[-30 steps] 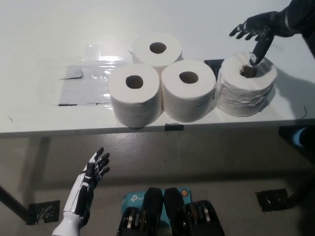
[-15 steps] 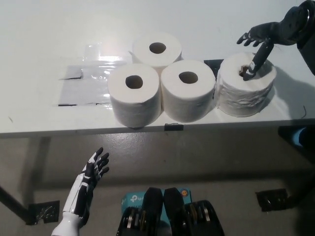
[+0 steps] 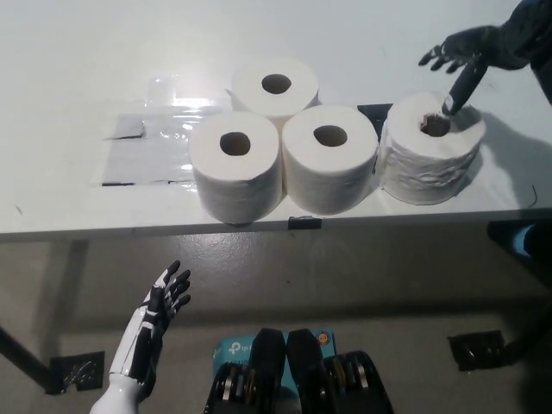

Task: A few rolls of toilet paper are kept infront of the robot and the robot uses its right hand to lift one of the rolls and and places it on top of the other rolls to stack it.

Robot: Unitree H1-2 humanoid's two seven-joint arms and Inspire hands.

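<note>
The scene is bright and unevenly lit, and the light seems to come from above. The white table [image 3: 78, 52] is nearly washed out in the upper part of the frame, where little surface detail remains. A patch of glare shines on the clear plastic sheet [image 3: 177, 95] at the upper left of the centre. The toilet paper rolls [image 3: 285, 138] throw only soft, short shadows on their near sides, and a darker shadow lies on the table to the right of the rightmost roll. The floor under the table edge is much dimmer. The black right hand [image 3: 461, 56] at the upper right looks slightly blurred. The whole picture is a little soft and grainy.
</note>
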